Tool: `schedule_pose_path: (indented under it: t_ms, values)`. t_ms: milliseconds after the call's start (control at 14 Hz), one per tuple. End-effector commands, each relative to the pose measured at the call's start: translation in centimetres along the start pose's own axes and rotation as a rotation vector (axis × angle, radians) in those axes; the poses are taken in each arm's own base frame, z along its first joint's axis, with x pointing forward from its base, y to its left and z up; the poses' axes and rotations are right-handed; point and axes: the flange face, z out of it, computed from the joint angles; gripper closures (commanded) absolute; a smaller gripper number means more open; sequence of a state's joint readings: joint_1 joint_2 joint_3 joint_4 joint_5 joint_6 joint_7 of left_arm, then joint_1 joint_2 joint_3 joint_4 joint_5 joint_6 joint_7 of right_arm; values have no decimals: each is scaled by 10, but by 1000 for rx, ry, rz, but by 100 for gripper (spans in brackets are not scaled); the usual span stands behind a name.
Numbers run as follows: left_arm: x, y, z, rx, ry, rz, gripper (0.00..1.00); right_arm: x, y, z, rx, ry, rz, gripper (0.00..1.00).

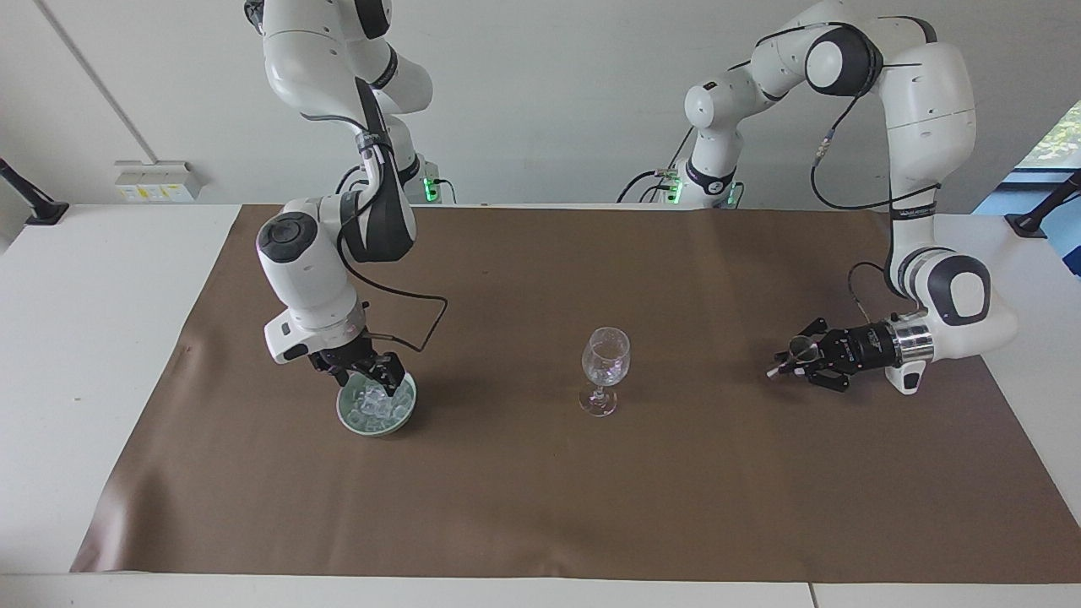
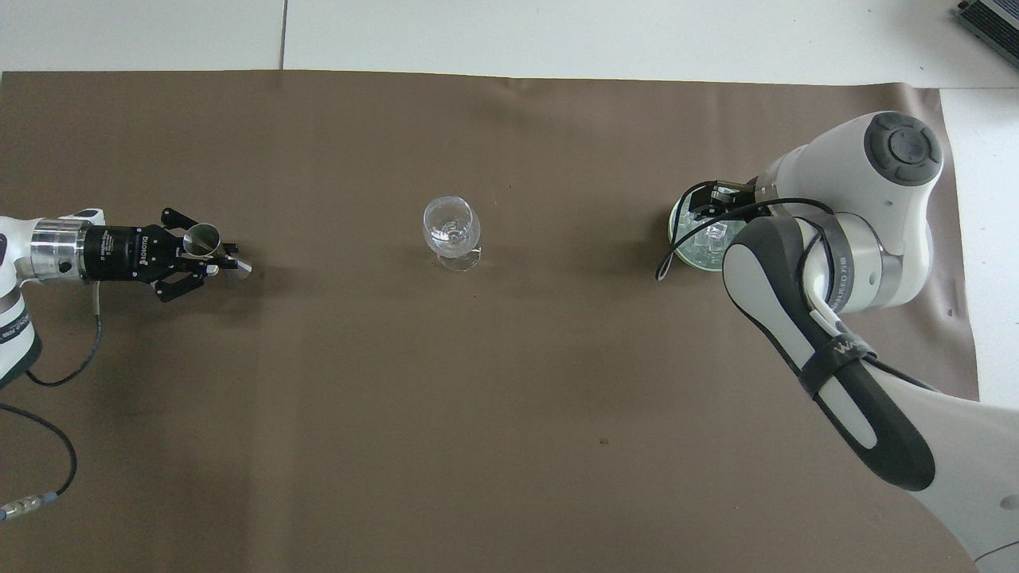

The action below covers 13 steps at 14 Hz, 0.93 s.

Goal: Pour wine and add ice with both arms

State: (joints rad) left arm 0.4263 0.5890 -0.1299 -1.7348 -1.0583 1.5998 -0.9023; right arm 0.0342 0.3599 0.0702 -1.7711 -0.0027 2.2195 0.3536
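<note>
The ice [image 1: 377,408] is a heap of clear chunks in a pale green bowl [image 1: 344,412] toward the right arm's end of the table. My right gripper [image 1: 377,380] points down into the bowl, with its tips above the ice. In the overhead view the right gripper [image 2: 716,207] and wrist cover most of the bowl [image 2: 675,235]. My left gripper [image 1: 792,363] lies level just above the mat toward the left arm's end. It is shut on the small steel jigger [image 1: 799,346], which also shows in the overhead view [image 2: 203,236] in the left gripper [image 2: 213,256]. No liquid shows.
A clear stemmed wine glass [image 1: 605,365] stands upright at the middle of the brown mat [image 1: 540,507], between the bowl and the jigger; it also shows in the overhead view [image 2: 451,231]. Black cables hang from both wrists.
</note>
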Motion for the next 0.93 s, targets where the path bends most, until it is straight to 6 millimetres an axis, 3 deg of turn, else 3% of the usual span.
schedule_pose_path:
  t_ms: [0,287,860]
  values:
    - [7,-4,-1,-2,-26,13,100,-2,2,8,-11,7,12,7]
    - [20,-6,-7,-4,-31,4,100,-5,5,21,-6,19,10,7]
    - [26,-8,-6,-3,-37,32,100,-5,6,24,-6,16,15,27]
